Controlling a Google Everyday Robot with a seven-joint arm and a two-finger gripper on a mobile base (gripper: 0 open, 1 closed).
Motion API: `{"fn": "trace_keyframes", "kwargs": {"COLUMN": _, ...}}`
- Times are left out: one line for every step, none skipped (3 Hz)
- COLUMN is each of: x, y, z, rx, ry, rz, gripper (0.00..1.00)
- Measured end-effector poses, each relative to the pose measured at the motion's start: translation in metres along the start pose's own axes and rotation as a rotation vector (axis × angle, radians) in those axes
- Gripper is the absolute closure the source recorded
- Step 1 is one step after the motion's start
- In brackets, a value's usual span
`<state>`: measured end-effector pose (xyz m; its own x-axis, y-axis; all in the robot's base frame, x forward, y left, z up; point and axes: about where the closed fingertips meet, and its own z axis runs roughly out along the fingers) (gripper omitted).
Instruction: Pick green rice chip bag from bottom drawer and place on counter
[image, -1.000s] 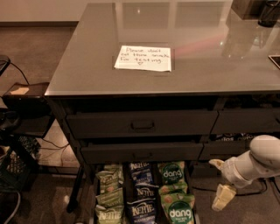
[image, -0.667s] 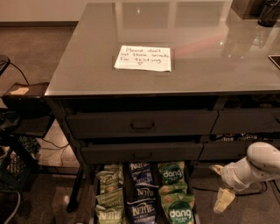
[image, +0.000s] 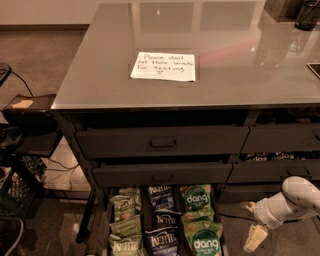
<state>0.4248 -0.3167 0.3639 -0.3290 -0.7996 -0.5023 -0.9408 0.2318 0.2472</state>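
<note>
Green rice chip bag (image: 205, 242) in bottom drawer (image: 107, 216); gripper (image: 250, 223) to its right.

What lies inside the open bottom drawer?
In the bottom drawer lie three rows: olive Kettle bags, blue Kettle bags, green rice chip bags. The drawer above hides its rear part. The gripper hangs outside, to its right.

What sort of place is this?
Probably an office snack area or test lab: bottom drawer stocked with chip bags, handwritten note on the counter. End effector hangs beside the drawer.
</note>
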Motion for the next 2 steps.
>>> {"fn": "trace_keyframes", "kwargs": {"x": 0.006, "y": 0.006, "z": 0.022, "rx": -0.008, "ry": 0.016, "rz": -0.057, "gripper": 0.00}}
{"fn": "trace_keyframes", "kwargs": {"x": 0.006, "y": 0.010, "z": 0.055, "rx": -0.021, "ry": 0.011, "rz": -0.117, "gripper": 0.00}}
